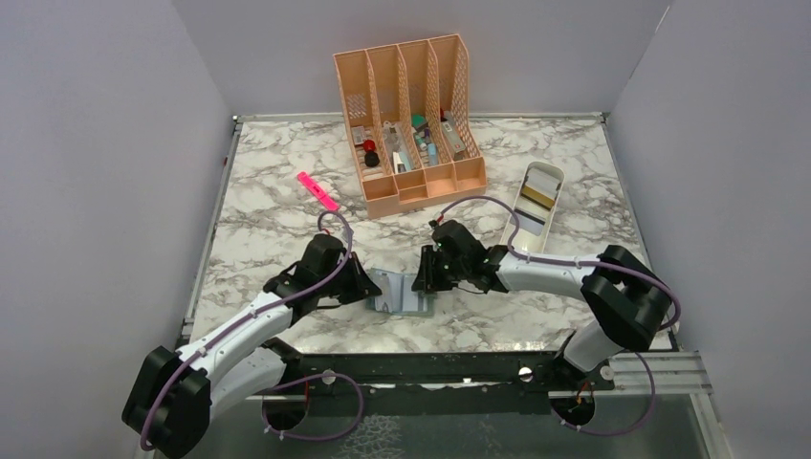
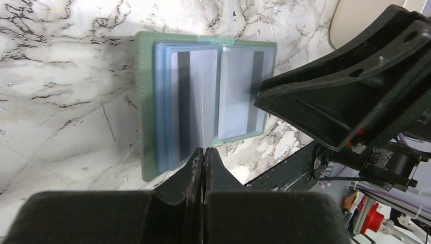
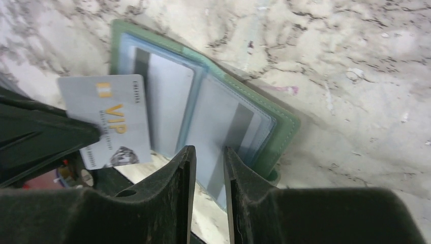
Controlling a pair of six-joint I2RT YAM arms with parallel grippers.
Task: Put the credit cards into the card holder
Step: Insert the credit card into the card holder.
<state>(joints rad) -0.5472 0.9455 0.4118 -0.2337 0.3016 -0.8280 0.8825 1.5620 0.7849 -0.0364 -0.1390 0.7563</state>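
Pinching the VIP card [image 3: 109, 119], my left gripper [image 2: 203, 158] could buckle it against the card holder [image 2: 145, 101] ahead; right gripper [image 3: 206, 170] narrowly spread.

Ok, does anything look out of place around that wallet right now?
Only the grey VIP card: it hangs askew over the edge of the card holder, pinched in the left hand, not in any pocket. Nothing looks spilled or damaged.

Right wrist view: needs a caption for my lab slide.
Left gripper holds a silver VIP card at the open grey-green bifold card holder on marble; right gripper, slightly parted, over it.
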